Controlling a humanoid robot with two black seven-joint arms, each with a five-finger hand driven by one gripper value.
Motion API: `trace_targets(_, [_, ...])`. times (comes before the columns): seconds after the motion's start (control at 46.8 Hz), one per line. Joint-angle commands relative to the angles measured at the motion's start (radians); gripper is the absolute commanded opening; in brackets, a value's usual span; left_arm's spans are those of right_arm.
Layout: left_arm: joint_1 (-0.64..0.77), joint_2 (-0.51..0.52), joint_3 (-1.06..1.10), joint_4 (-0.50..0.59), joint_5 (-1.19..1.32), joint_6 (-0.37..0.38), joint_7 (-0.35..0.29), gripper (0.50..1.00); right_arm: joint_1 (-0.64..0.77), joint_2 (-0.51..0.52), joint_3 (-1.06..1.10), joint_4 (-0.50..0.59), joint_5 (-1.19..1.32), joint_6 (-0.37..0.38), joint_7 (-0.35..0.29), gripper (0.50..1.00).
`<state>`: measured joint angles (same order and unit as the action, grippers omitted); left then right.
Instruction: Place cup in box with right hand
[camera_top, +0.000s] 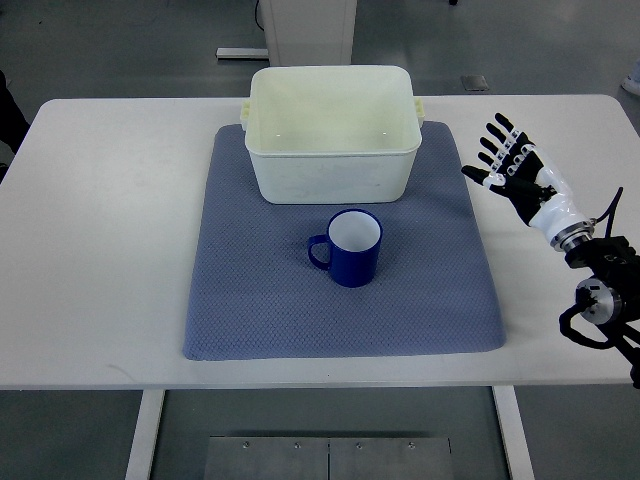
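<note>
Well left of the spread, empty fingers (497, 152) of the right hand (522, 177), upright on the mat (240, 300) just before the empty box (331, 130): the cup (350, 248), ungrasped, with reach, grasp, lift and placing all left.

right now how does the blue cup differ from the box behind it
The cup is dark blue outside with a white inside; the box is cream all over. The cup is round with one handle pointing to the picture's left; the box is rectangular, with small tabs at its rim corners. The cup is much smaller and stands nearer the robot. Both are upright, open-topped, empty and on the blue mat.
</note>
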<state>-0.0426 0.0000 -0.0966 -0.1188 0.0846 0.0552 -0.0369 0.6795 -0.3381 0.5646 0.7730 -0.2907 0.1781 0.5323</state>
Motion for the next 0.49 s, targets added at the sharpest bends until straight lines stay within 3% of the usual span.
trace_targets(0.0, [0.01,0.0,0.0,0.001,0.0,0.0,0.002,1.0,0.0,0.001,0.0,0.0,0.001,0.001,0.0,1.0])
trace_targets(0.47, [0.01,0.0,0.0,0.001,0.0,0.0,0.002,1.0,0.008,0.01,0.006,0.002,0.001,-0.006,0.043,1.0])
